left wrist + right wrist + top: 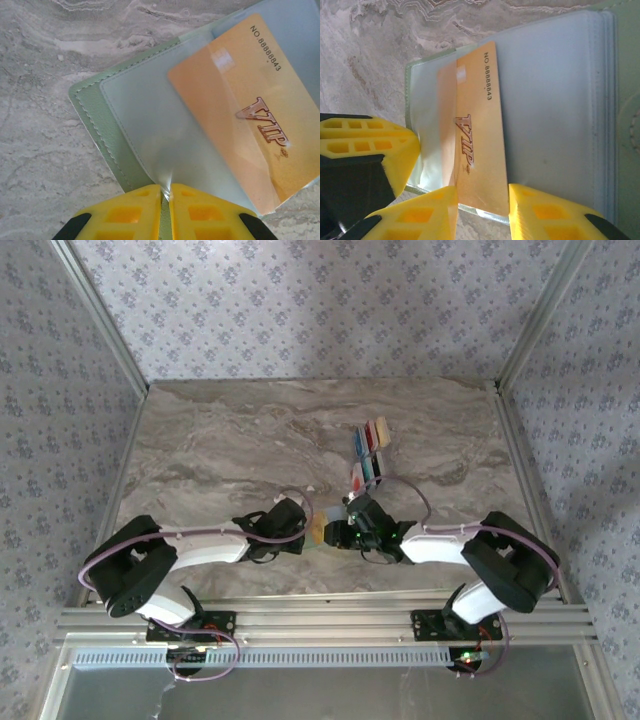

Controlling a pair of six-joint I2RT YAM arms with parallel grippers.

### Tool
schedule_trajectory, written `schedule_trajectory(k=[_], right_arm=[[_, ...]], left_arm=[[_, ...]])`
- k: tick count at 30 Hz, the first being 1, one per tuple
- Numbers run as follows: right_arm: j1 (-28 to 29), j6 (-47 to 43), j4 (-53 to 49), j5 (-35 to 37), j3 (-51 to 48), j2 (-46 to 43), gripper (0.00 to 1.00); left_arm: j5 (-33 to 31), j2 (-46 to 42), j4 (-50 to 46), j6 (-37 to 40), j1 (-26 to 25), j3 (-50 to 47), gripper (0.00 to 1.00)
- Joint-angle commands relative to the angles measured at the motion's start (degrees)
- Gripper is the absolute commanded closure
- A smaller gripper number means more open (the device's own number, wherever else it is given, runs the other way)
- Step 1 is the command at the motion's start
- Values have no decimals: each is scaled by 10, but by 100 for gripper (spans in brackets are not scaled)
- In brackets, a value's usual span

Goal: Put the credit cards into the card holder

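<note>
Your left hand [166,192] was clamped on the card holder [95,120] (by its clear pocket edge), near the front of the bench [40,60]. Your right hand [482,200] stood apart, fingers [420,215] flanking the tan card [477,115], part-way inside a pocket. Remaining credit cards [374,435] lay farther back.

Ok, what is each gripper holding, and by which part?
Left gripper pinches the card holder by the edge of a clear sleeve. Right gripper straddles one end of the tan card; grip unclear.
</note>
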Motion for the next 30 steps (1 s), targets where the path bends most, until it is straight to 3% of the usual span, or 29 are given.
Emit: schedule_trajectory(k=[1,23,30], right_arm=[[-9,-17,17,-26,15,16,68],[-40,-66,28,-67,47,49,68],[-50,-62,42,-82,57,73,83]], left_arm=[[22,17,-3,3,2,-4,86],[26,26,-5,7,2,2,86],[27,25,-2,7,2,0,86]])
